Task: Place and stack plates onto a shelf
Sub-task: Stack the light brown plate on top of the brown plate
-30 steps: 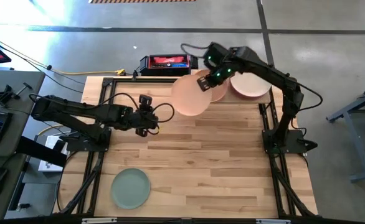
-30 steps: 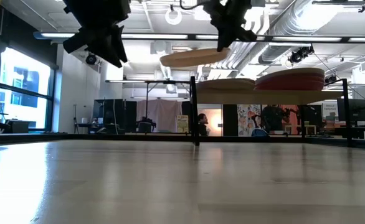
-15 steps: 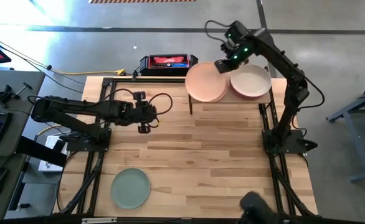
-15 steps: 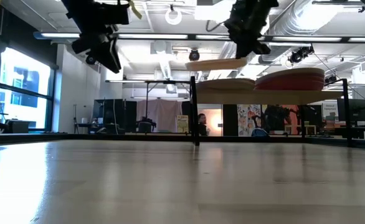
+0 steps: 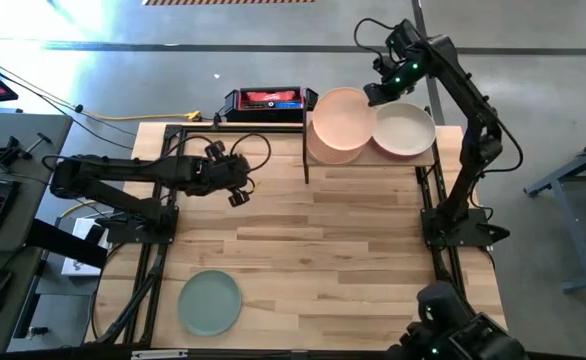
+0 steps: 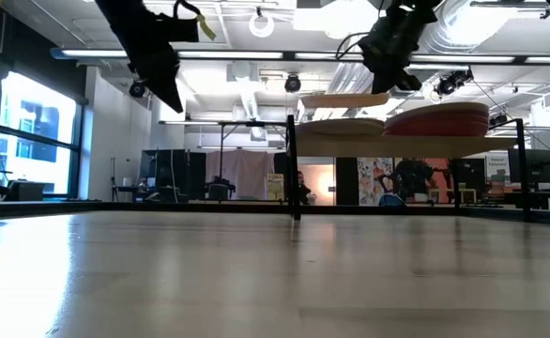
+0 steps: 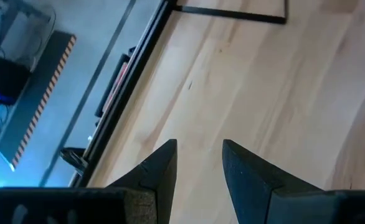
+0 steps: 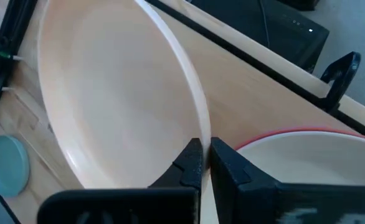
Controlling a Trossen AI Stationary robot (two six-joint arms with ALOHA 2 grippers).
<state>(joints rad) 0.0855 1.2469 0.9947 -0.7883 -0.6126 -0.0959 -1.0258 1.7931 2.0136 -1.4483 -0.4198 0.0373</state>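
My right gripper [image 5: 378, 93] is shut on a pale pink plate [image 5: 340, 120] that hovers just above the left stack [image 6: 336, 126] on the shelf [image 6: 397, 146]. The right stack [image 6: 436, 120] has a cream plate [image 5: 405, 131] on top, with an orange-red rim [image 8: 307, 132] showing under it. A mint green plate [image 5: 210, 303] lies flat on the tabletop near the near edge. My left gripper [image 5: 233, 182] hangs open over the table's left half, touching nothing; its fingers [image 7: 161, 165] stand apart. My right gripper pinches the pale pink plate's rim [image 8: 198, 134] between its two fingers, on the side toward the right stack [image 5: 371, 101]. The fingers come slanting down from the far right. The plate is lifted clear, nearly level [image 6: 343, 99], above the left stack.
A red and black box [image 5: 268, 99] sits beyond the table's far edge. The shelf's black legs [image 6: 292, 169] stand at the far side of the table. A dark object [image 5: 451, 335] shows at the near right corner. Bare tabletop [image 5: 353, 250] spreads between the shelf and the mint plate.
My right gripper has carried the pale pink plate toward the far right, from in front of the shelf to above its left stack, and lowered it toward level. My left gripper has drifted slightly toward the far edge. A dark object has come in at the near right corner.
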